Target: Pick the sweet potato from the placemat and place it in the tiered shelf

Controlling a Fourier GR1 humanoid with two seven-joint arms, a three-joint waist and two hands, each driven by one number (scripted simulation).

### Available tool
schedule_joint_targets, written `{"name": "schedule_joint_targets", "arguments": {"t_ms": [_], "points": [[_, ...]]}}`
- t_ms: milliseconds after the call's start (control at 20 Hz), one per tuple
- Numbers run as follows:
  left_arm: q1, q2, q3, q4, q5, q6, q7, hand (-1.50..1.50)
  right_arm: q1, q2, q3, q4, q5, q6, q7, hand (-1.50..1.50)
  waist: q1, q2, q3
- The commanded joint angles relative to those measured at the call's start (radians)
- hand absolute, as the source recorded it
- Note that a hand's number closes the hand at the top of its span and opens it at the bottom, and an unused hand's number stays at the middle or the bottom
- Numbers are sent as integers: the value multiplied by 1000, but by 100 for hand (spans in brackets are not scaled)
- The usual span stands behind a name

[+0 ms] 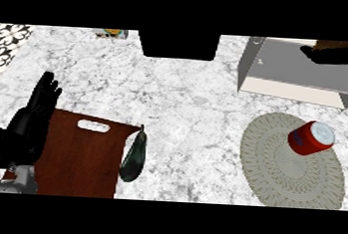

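At the tiered shelf (294,70), the right hand (335,55) curls round the sweet potato (341,45); the left hand (39,107) rests open at the surface's left edge.

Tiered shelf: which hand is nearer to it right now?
Right. The right hand is at the tiered shelf's upper right corner; the left hand rests far across the counter, beside the cutting board.

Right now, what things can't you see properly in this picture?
- Sweet potato: only a brown bit shows in the head view at the tiered shelf; the right hand covers it and the band cuts it.
- Right hand's fingers: too dark to tell curled or straight.
- Small object at the top edge: cut off, too small to name.
- Black shape at the top: cut off.
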Motion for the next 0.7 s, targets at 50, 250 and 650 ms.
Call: {"name": "schedule_joint_targets", "arguments": {"t_ms": [50,250,650], "points": [[-67,-29,7,7,7,22,30,0,-52,-13,-25,177,-32,-12,-64,-150,5,28,5],[-86,-25,-16,13,-11,41,54,0,-117,-35,-47,232,-85,15,-130,-150,6,28,5],[-12,-41,-16,-9,-17,31,10,0,-121,-88,-132,128,-223,0,-156,-150,-12,19,4]]}}
